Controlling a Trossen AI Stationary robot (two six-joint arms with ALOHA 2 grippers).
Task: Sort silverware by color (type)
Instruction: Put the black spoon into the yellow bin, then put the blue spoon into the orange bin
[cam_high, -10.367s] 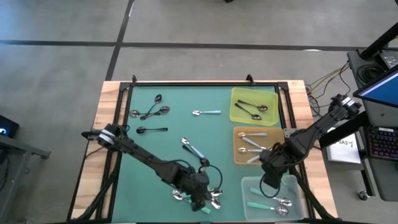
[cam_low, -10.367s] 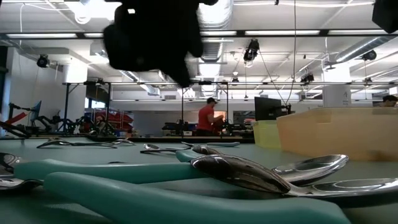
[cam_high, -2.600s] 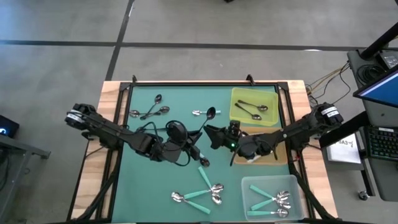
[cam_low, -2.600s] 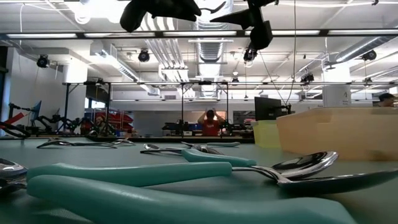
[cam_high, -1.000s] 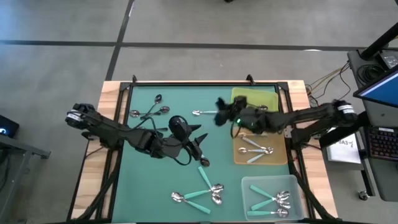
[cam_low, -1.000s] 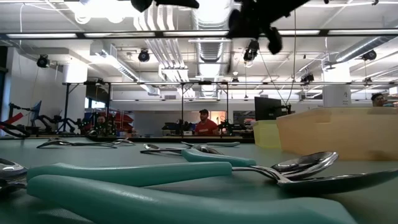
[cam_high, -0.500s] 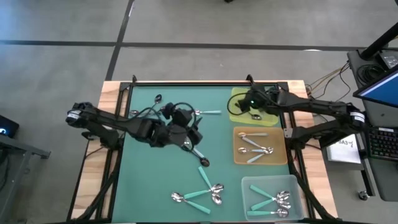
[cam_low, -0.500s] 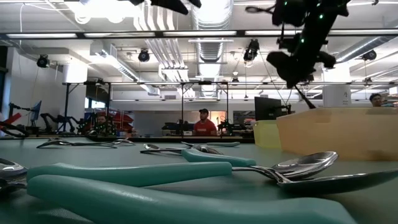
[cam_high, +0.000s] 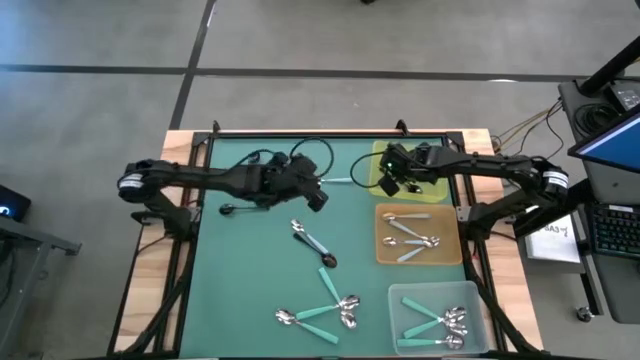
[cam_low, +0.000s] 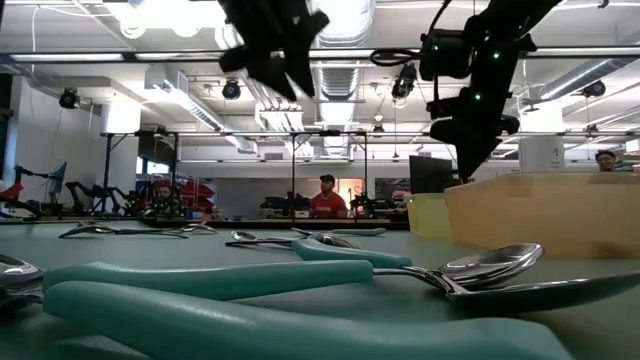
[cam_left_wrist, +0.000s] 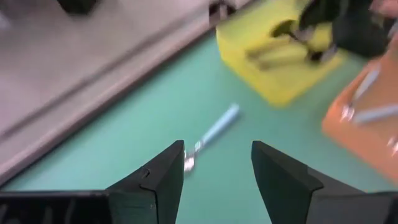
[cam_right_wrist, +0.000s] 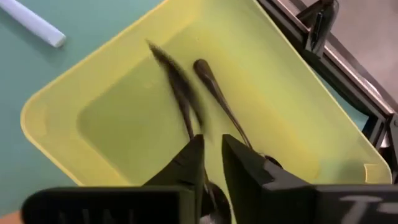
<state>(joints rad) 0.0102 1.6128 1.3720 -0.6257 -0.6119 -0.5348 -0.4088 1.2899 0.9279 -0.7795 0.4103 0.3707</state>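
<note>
The right end effector (cam_right_wrist: 211, 163) hangs over the shallow yellow plastic tray (cam_high: 378, 181), fingers slightly parted around a blurred dark-handled spoon (cam_right_wrist: 177, 93); another dark spoon (cam_right_wrist: 219, 99) lies in that tray. Beside the tray, the left end effector (cam_left_wrist: 216, 163) hovers spread above a light-blue-handled spoon (cam_left_wrist: 214, 132).

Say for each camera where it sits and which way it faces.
High: overhead, straight down; both arms, yellow tray.
Low: table height, across spoons into the room; both arms overhead.
Left wrist: past the open left gripper toward a light-blue spoon.
Right wrist: right gripper above the yellow tray.
Shared: the yellow tray, in all four views.
</note>
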